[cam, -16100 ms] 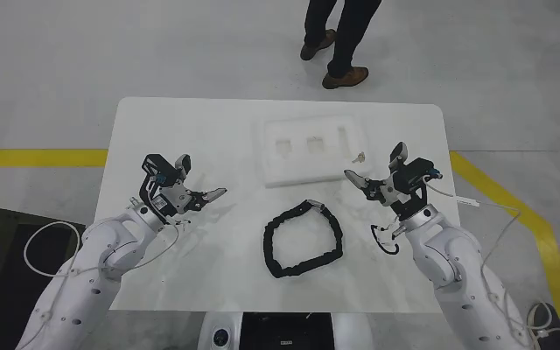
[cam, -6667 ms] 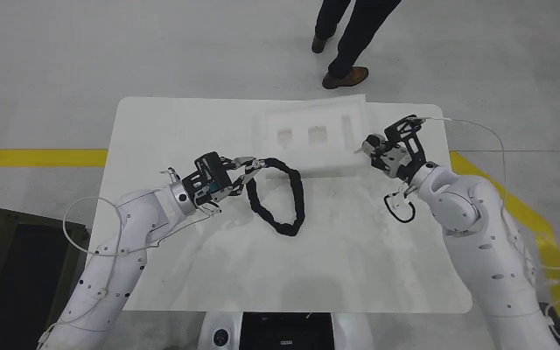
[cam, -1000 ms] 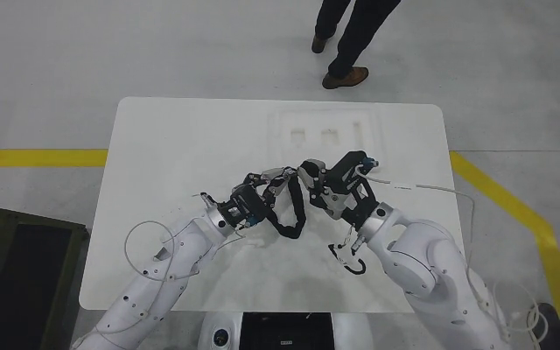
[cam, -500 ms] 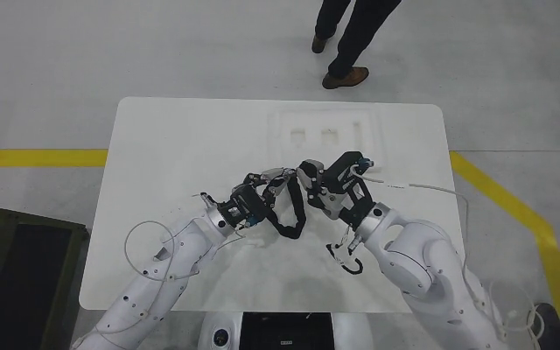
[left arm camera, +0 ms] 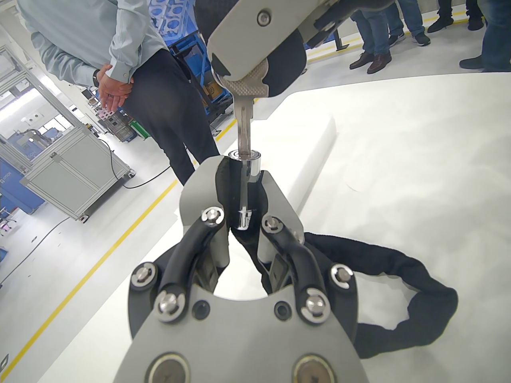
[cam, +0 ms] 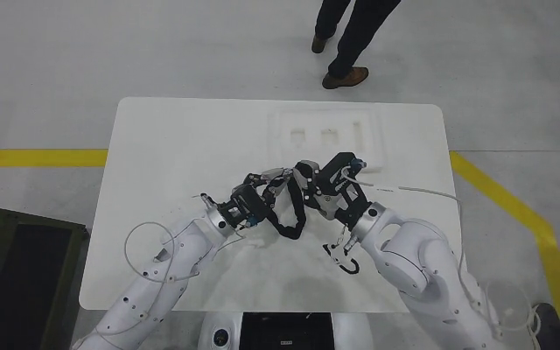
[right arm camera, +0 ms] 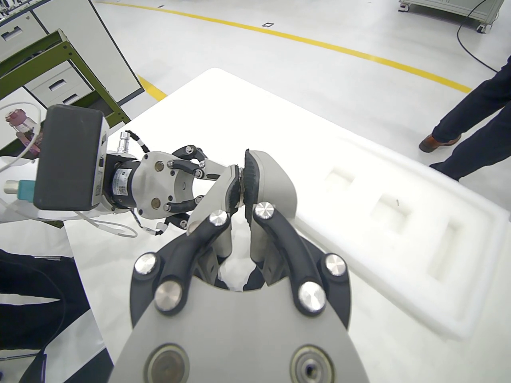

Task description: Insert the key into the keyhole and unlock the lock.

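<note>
Centre of the top view, just below the foam tray (cam: 324, 136): left hand (cam: 261, 188) and right hand (cam: 308, 179) are nearly touching above the tabletop (cam: 175, 149). In the left wrist view the left hand (left arm camera: 239, 185) is pressed around the lock cylinder (left arm camera: 245, 197), holding it upright at mid-frame. The black chain (left arm camera: 399, 281) trails off to the lower right. The right hand (left arm camera: 247, 77) comes in from the upper centre, pinching the key (left arm camera: 244, 121) by its bow. Change over the last second: the right hand has crept a little left toward the left hand, and the hands have closed up. The key tip now sits in the keyhole (left arm camera: 244, 156), with most of the blade outside. Some seconds back the right hand was up at the tray and the two were well apart. Judgement: alignment looks done and insertion has only begun. The key needs pushing home along the cylinder's axis before any turn. Twisting early or off-axis risks jamming it or slipping the pinch.
</note>
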